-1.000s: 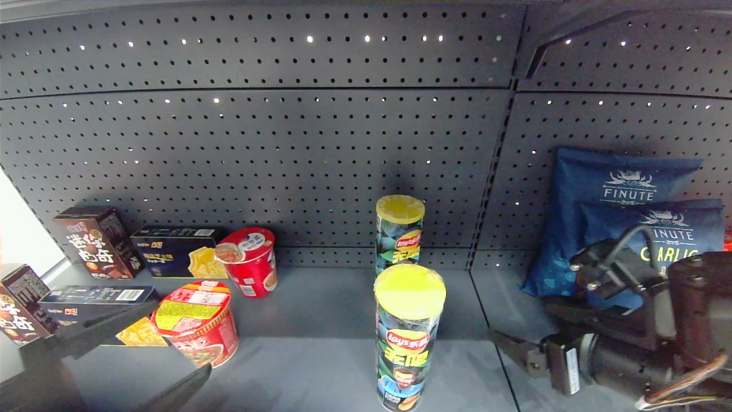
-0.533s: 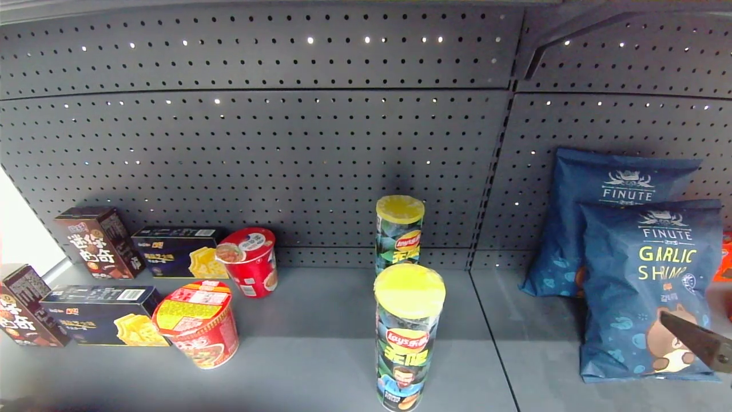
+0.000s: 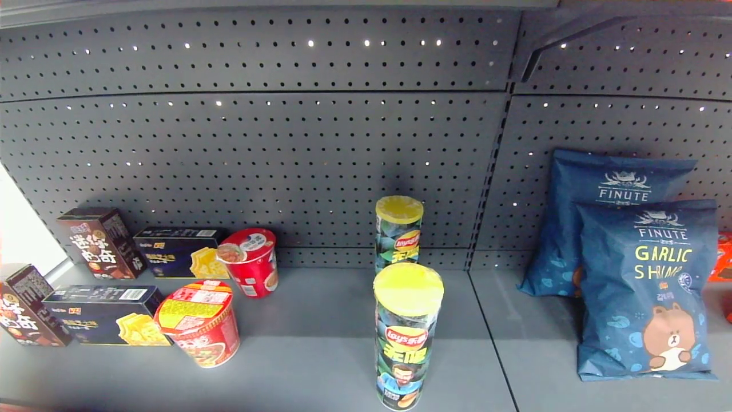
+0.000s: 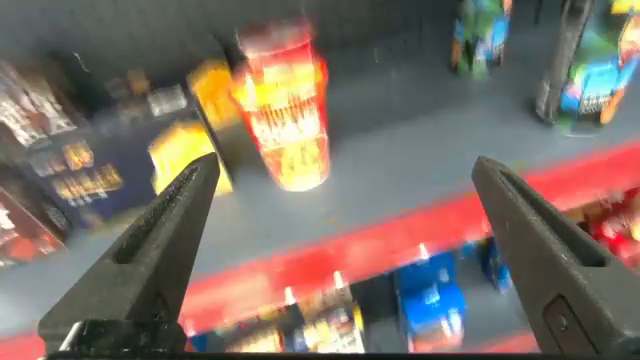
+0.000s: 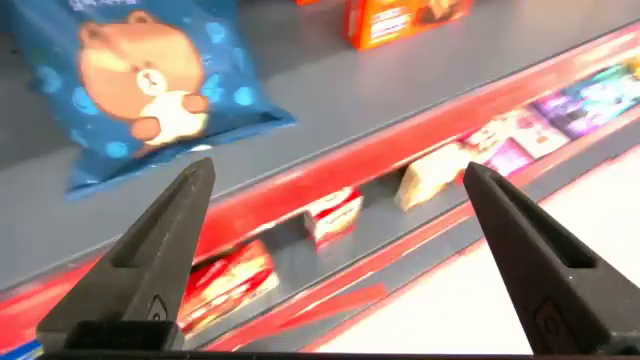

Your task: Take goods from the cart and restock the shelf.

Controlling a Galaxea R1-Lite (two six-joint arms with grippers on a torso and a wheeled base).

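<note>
Both arms are empty and clear of the shelf (image 3: pixel 320 320), so this looks like the gap between one placement and the next fetch. The left gripper (image 4: pixel 344 165) has its fingers spread wide with nothing between them, out in front of the shelf's red edge (image 4: pixel 400 240) and facing the noodle cup (image 4: pixel 285 110). The right gripper (image 5: pixel 338 168) is just as open and bare, facing the front chip bag (image 5: pixel 140 80). Take the front can (image 3: pixel 408 335) as the mark: the rear can (image 3: pixel 399 232) stands right behind it, the noodle cup (image 3: pixel 197 323) stands upright to its left, and the front chip bag (image 3: pixel 646 292) leans well to its right, against a second bag. All of these goods are already on the shelf, and neither gripper holds one. The next move is probably a turn to the cart for a fresh item. It will need a firm grip and a return to the bare stretch of shelf on either side of the front can. A second ago the right arm sat low in front of the chip bags, right of the front can, with the left fingers at the near left. Half a second ago only one finger was left at the right edge, and now both have drawn back. The goods have not moved, and the head view has shifted only slightly.
</note>
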